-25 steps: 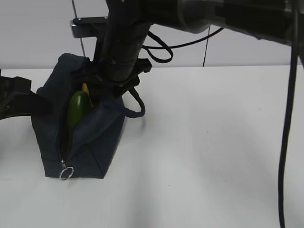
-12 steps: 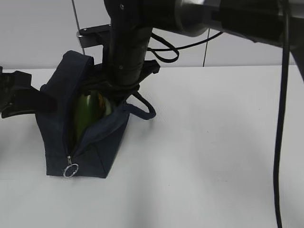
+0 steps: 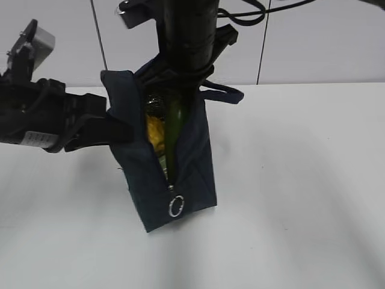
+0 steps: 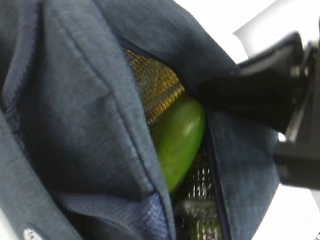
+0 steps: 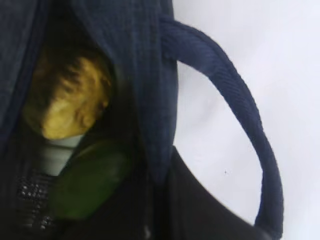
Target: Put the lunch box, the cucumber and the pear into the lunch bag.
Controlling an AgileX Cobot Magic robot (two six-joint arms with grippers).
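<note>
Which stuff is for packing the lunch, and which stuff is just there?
For the job:
lunch bag
cucumber inside it
pear inside it
left pincer, gripping the bag's side
right pincer, at the bag's top edge

Just there:
table
black cables

The tabletop (image 3: pixel 301 180) is white, matte and unmarked, and it fills the lower part of the exterior view. Soft grey shadows lie on it toward the near edge. Behind the tabletop stands a pale wall (image 3: pixel 325 42), meeting it along a straight horizontal line. Two thin dark vertical lines (image 3: pixel 261 42) run down the wall to the tabletop's far edge, one left of centre and one right of centre. In the right wrist view the tabletop (image 5: pixel 280 60) shows as plain white surface.
</note>
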